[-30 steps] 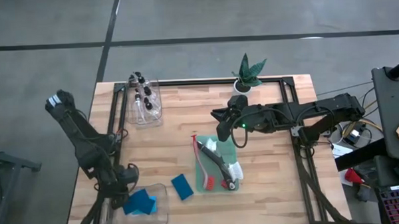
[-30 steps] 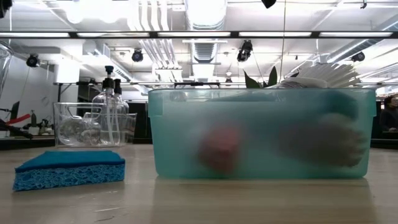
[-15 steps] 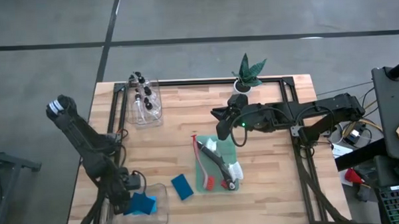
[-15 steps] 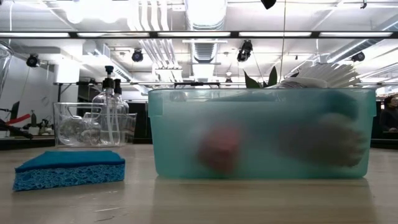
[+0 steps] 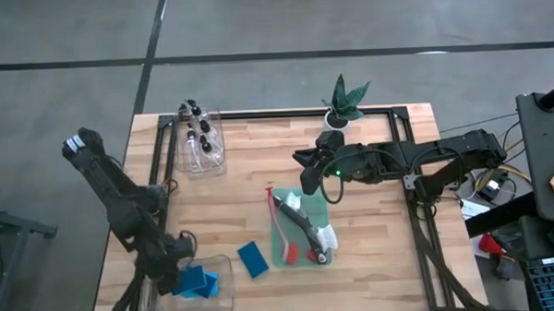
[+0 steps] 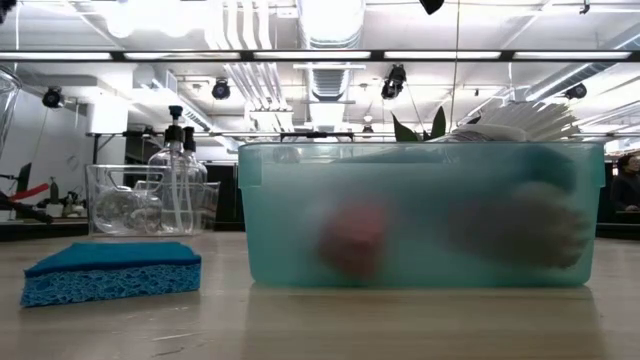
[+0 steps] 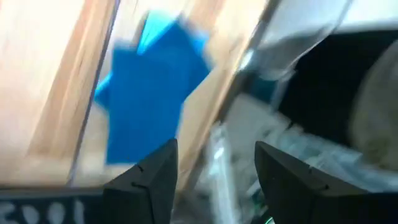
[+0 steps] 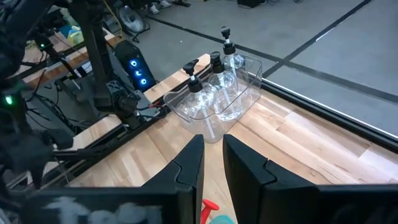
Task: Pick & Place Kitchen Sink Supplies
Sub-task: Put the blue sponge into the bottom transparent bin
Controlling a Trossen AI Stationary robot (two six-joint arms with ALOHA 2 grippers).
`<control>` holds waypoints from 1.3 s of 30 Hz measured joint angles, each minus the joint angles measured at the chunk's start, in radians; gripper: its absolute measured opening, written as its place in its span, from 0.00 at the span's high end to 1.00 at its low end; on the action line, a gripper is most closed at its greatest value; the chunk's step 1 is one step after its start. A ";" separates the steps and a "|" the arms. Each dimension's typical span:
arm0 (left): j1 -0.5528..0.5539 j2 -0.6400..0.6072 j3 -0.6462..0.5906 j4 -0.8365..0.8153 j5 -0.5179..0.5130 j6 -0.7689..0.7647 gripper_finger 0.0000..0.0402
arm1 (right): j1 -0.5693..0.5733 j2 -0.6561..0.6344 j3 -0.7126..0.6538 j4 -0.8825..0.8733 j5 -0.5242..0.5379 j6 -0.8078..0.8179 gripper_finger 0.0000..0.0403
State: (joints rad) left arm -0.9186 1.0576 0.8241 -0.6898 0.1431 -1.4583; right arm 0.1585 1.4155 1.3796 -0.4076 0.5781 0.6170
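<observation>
Blue sponges (image 5: 196, 283) already lie in my lower-left bin (image 5: 222, 305) under the spread, empty left gripper (image 5: 183, 254), one sponge (image 5: 254, 260) remains on the table beside it, bottles (image 5: 199, 138) upper left look binned, right gripper (image 5: 307, 169) hovers centre, pressed nearly together.

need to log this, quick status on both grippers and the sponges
Left gripper open over the front-left clear bin, blue sponges inside. Right gripper nearly shut, empty, hovering mid-table. One sponge loose on the table. Nothing in the way.
</observation>
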 joint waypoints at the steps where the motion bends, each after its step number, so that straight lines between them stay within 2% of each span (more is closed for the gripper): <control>1: 0.010 -0.019 0.012 0.002 -0.039 -0.005 0.49 | 0.000 0.000 0.000 0.000 0.000 0.000 0.86; 8: 0.145 -0.140 0.055 0.002 -0.402 -0.009 0.49 | 0.000 0.000 0.000 0.000 0.000 0.000 0.86; 13: 0.306 -0.149 0.055 0.006 -0.496 0.021 0.49 | 0.000 0.000 0.000 0.000 -0.001 0.001 0.86; 16: 0.399 -0.119 0.055 0.074 -0.479 0.125 0.49 | 0.000 0.000 0.000 0.000 -0.002 0.004 0.86; 22: 0.511 0.005 0.055 0.179 -0.307 0.316 0.49 | 0.000 0.000 0.000 -0.001 -0.002 0.008 0.86; 25: 0.531 0.079 0.054 0.171 -0.256 0.380 0.49 | 0.000 0.000 0.000 -0.001 -0.002 0.009 0.86; 33: 0.551 0.278 0.054 0.187 -0.255 0.394 0.49 | 0.000 0.000 0.000 -0.001 -0.002 0.011 0.86; 39: 0.551 0.386 0.054 0.308 -0.171 0.450 0.49 | 0.000 0.000 0.000 -0.001 -0.002 0.012 0.86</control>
State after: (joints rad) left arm -0.3676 1.4435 0.8783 -0.3823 -0.0281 -1.0085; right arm 0.1589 1.4155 1.3796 -0.4088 0.5766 0.6288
